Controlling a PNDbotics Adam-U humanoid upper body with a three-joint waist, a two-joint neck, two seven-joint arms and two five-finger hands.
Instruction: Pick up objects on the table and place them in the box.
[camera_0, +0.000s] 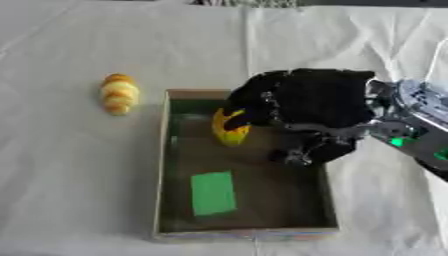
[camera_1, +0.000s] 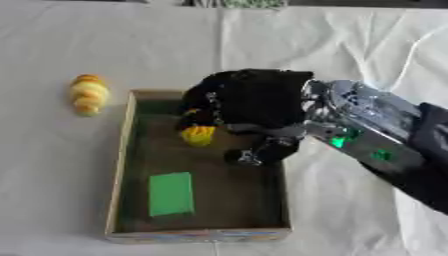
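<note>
My right hand (camera_0: 311, 102) reaches in from the right and hangs over the far end of the shallow cardboard box (camera_0: 163, 165). Its fingers are open above a yellow ridged object (camera_0: 230, 131), which shows below them just inside the box's far left part. A flat green rectangular block (camera_0: 213, 193) lies on the box floor toward the near end. On the white cloth to the left of the box sits a yellow-orange lumpy object (camera_0: 118, 93), untouched. My left hand shows in neither view.
A white cloth (camera_0: 70, 165) covers the table, with open room left of and beyond the box. My right forearm (camera_1: 376, 135), silver and black, crosses the space right of the box.
</note>
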